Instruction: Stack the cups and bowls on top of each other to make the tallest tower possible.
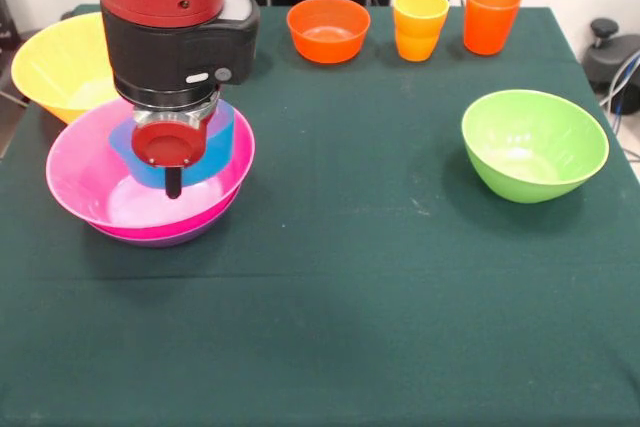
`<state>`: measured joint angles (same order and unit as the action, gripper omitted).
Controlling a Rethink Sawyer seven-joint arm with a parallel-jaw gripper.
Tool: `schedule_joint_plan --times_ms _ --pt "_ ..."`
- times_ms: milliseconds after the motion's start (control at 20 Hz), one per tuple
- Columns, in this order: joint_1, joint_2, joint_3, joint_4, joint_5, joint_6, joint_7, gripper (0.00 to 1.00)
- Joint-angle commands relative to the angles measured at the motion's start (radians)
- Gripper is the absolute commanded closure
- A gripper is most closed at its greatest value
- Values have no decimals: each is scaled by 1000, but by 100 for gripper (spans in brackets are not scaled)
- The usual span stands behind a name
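My gripper hangs at the left over the tower, a pink bowl nested in a purple bowl. A blue bowl hangs tilted over the pink bowl, right behind the gripper and partly hidden by it. The gripper holds the blue bowl. A yellow bowl stands behind the pile at the far left. An orange bowl, a yellow-orange cup and an orange cup stand in a row at the back. A light green bowl stands at the right. The purple and light green cups are not in view.
The table wears a dark green cloth. A black device with cables stands off the table's right edge. The arm's red and black body hides the area behind the pile.
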<state>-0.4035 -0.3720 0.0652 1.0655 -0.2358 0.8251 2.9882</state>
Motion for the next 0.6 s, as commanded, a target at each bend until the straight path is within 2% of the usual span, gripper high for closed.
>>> schedule_joint_plan --times_ms 50,600 --pt "14 -5 -21 11 48 50 89 100" --pt "-5 -8 -40 35 85 4 7 100"
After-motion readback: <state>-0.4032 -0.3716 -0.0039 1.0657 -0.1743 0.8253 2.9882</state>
